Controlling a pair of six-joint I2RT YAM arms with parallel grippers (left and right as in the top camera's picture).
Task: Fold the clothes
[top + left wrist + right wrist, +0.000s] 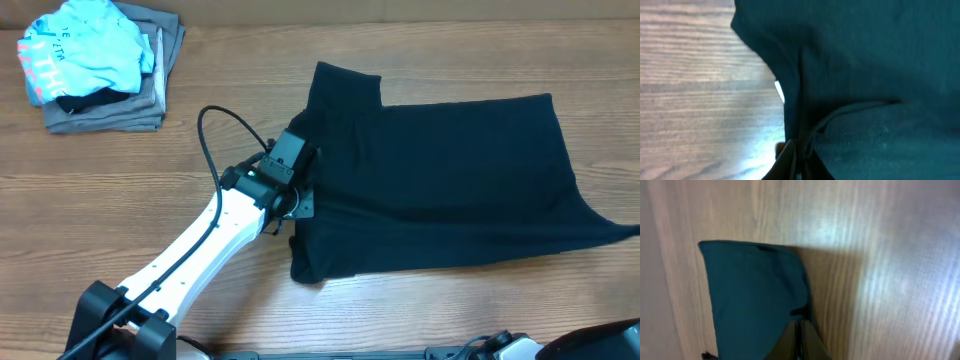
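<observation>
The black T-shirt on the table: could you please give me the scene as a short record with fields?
garment: black T-shirt, spread mostly flat on the table, its lower right corner trailing to the picture's edge
left gripper: shut on the shirt's left edge, fabric bunched at its tips
right gripper: shut, holding the shirt's lower right corner above the table
pile: light blue shirt on top of a grey garment, upper left of the overhead view
</observation>
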